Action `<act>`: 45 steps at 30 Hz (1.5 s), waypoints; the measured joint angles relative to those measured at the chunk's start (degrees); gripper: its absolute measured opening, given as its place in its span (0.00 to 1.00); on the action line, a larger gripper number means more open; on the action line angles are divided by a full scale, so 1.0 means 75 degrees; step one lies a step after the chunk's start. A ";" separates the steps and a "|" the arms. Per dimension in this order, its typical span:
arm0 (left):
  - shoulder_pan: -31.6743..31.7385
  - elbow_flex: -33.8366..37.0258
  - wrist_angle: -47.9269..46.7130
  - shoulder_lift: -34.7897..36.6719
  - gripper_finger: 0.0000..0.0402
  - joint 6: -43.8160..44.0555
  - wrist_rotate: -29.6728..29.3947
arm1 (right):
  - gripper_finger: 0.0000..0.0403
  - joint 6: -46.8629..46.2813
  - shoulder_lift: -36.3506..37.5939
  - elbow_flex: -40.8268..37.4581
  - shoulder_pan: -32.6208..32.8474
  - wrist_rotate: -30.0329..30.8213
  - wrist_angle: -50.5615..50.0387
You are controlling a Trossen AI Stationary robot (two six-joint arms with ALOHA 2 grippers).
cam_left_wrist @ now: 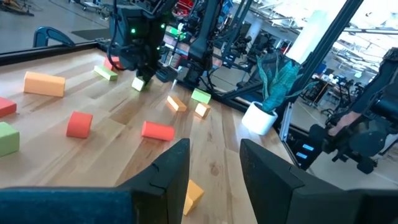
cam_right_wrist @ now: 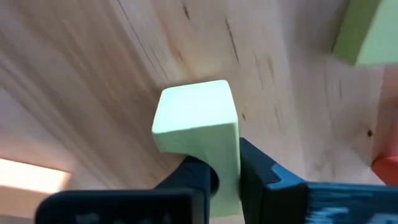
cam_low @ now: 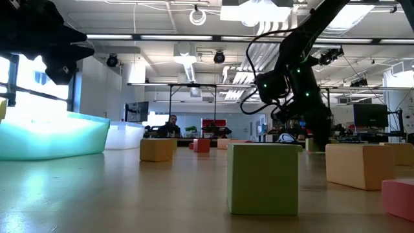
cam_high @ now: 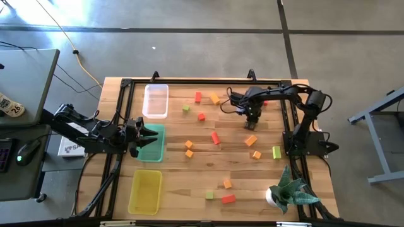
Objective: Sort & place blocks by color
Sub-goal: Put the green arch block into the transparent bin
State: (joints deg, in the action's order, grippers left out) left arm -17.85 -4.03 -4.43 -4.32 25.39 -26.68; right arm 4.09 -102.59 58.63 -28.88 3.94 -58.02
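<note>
**Right gripper clamped on a yellow-green block; green tray lies at nine o'clock, across the table**

The right gripper (cam_high: 252, 122) stands low over the board at the right rear of the table. Its wrist view shows both fingers (cam_right_wrist: 193, 177) pinched on the lower part of a yellow-green block (cam_right_wrist: 198, 121), the block's pale top face standing clear of the pads. The block appears elongated, its long side running back between the fingers. Whether it is off the wood cannot be told.

From this gripper, an orange block (cam_high: 250, 140) lies just beside it at six o'clock, and another orange block (cam_high: 214, 98) at ten o'clock. A red block (cam_high: 215, 138) sits at eight o'clock, on the direct line toward the trays.

The green tray (cam_high: 158, 149) lies at about nine o'clock, well apart, near the left edge. The clear tray (cam_high: 156, 101) is behind it and the yellow tray (cam_high: 145, 192) in front.

The left gripper (cam_high: 144, 135) hovers over the green tray with its fingers parted and nothing between them. It is the nearer arm to all three trays and occupies the air above the likely destination.

Judgement: a raised carry would clear the scattered blocks; the crowding is at the tray end. The table's right frame rail is near the right arm, leaving open room only leftward.
</note>
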 joint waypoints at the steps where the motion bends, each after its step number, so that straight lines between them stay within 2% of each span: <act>1: 0.0000 0.0000 0.0000 0.0000 0.33 0.0001 0.0000 | 0.09 -0.0152 0.0000 0.0065 0.0000 -0.0212 -0.0005; 6: -0.0001 -0.0001 0.0003 -0.0002 0.33 0.0000 0.0011 | 0.05 -0.0766 0.0003 0.0478 0.0098 -0.1005 -0.0026; 15: -0.0002 0.0000 0.0003 -0.0003 0.33 0.0000 0.0070 | 0.05 -0.1950 0.0003 0.1528 0.0827 -0.1526 0.0046; 26: 0.0000 -0.0002 0.0000 0.0000 0.33 -0.0006 -0.0202 | 0.05 -0.3139 0.0013 0.3471 0.1886 -0.1558 0.0500; 35: -0.0001 0.0000 -0.0002 -0.0001 0.33 -0.0003 -0.0292 | 0.05 -0.3867 0.0017 0.4250 0.2536 -0.1561 0.1148; 39: 0.0000 0.0000 0.0000 0.0000 0.37 -0.0003 -0.0315 | 0.05 -0.4222 0.0018 0.4319 0.2882 -0.1847 0.1907; 45: 0.0000 -0.0003 0.0158 0.0000 0.50 -0.0003 -0.0358 | 0.05 -0.4574 0.0020 0.4319 0.3395 -0.1902 0.3297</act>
State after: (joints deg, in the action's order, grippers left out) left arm -17.85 -4.05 -3.24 -4.32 25.36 -29.36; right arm -30.22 -102.44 91.02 -3.42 -10.33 -33.29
